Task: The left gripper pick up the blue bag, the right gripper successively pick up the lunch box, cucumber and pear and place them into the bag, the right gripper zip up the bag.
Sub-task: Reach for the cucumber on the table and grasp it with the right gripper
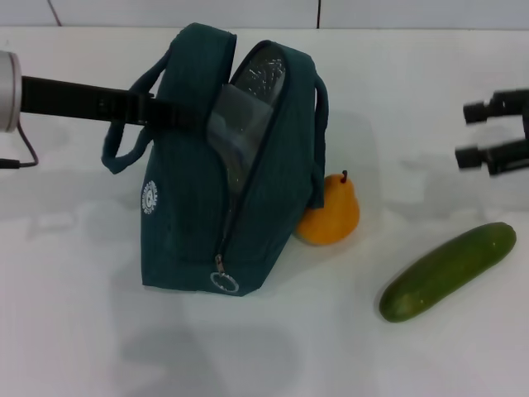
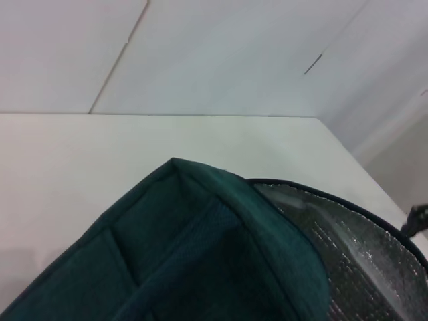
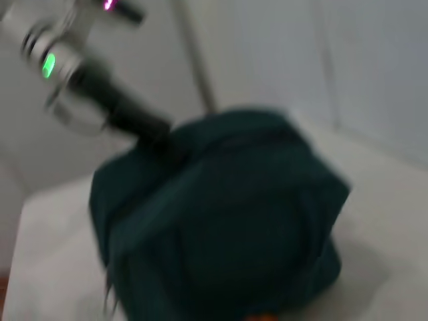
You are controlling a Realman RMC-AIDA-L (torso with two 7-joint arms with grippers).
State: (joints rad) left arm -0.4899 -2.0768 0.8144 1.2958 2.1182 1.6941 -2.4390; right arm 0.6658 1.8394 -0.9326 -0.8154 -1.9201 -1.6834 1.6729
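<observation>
The blue bag stands on the white table just ahead of the robot, its zipper ring hanging at the near bottom corner and the zip open along the slanted top. Through the gap the silver lining shows, with the clear lunch box sitting inside against it. The near stretch of table in front of the bag is bare.

To the right of the bag the cucumber lies at a slant, well apart from it, with free table all around. The pear stands upright a little farther back, touching the bag's right side.

The left gripper reaches in from the left edge and is clamped on the bag's upper left flap, beside the loop handle; its fingers pinch the fabric. From its wrist, the teal flap and lining fill the lower part.

The right gripper hangs over the far right of the table, clear of everything, fingers spread apart and holding nothing.
</observation>
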